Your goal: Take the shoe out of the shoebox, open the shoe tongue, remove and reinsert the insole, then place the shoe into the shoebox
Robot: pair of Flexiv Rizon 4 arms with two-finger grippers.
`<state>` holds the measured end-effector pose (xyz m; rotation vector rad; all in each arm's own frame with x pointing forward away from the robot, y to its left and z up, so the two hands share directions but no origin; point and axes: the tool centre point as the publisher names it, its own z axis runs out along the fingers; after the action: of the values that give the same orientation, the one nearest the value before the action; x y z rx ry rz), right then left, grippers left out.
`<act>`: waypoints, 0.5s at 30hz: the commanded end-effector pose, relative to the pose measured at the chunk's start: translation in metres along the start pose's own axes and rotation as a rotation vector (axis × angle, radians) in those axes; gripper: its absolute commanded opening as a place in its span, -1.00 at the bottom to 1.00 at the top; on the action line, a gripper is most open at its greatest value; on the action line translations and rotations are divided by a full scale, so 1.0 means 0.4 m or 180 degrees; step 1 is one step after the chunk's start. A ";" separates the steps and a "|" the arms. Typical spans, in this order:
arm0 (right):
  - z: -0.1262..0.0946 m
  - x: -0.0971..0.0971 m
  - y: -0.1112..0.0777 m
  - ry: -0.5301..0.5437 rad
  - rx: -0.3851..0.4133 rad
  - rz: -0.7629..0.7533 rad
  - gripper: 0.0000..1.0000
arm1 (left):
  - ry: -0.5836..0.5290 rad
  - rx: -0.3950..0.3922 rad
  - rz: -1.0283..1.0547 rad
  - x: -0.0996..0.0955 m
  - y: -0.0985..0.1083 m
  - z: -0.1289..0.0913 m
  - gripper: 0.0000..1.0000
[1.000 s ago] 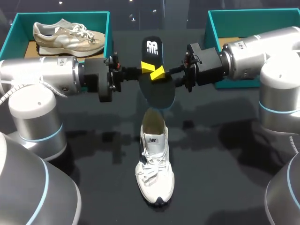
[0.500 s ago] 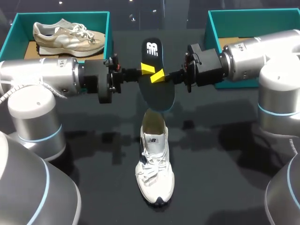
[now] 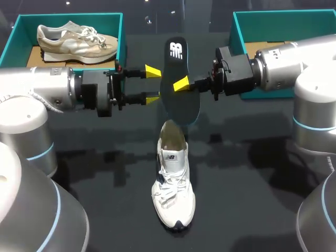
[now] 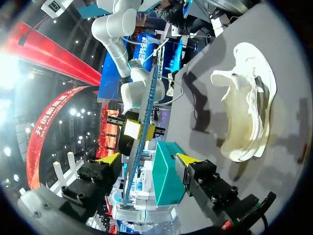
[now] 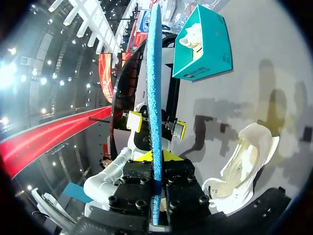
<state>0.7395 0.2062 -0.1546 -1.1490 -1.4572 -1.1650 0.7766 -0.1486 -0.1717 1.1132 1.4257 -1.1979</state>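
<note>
A black insole [image 3: 181, 86] with a blue underside hangs in the air above the heel of a white sneaker [image 3: 173, 184] that lies on the dark table. My right gripper [image 3: 181, 84] is shut on the insole's right edge; in the right wrist view the insole [image 5: 155, 93] rises edge-on from between its fingers [image 5: 155, 157]. My left gripper [image 3: 153, 85] stands open just left of the insole, not touching it. In the left wrist view the insole [image 4: 141, 137] shows edge-on ahead of the gap of the open left gripper [image 4: 146, 158], with the sneaker [image 4: 247, 112] off to the right.
A teal shoebox [image 3: 16, 31] at the back left holds a beige sneaker [image 3: 76, 39]. A second teal shoebox [image 3: 239, 26] stands at the back right, behind my right arm. The white sneaker's toe points toward the table's front edge.
My left gripper has opened, let go of the insole and drawn back to the left. The right gripper has closed on the insole and now holds it alone, slightly further right.
</note>
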 end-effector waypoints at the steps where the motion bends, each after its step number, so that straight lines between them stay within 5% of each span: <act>1: -0.031 -0.003 0.011 0.0049 0.0099 0.0078 -1.00 | 0.0282 -0.0114 -0.0077 -0.019 -0.036 -0.057 1.00; 11: -0.031 -0.003 0.011 0.0049 0.0099 0.0078 -1.00 | 0.0282 -0.0114 -0.0077 -0.019 -0.036 -0.057 1.00; 15: -0.037 0.003 0.024 -0.0143 0.0089 0.0111 -1.00 | 0.0824 -0.0015 -0.0516 -0.005 -0.053 -0.056 1.00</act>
<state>0.7492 0.1919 -0.1581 -1.1603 -1.4547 -1.1202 0.7524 -0.1311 -0.1696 1.1477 1.5841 -1.1861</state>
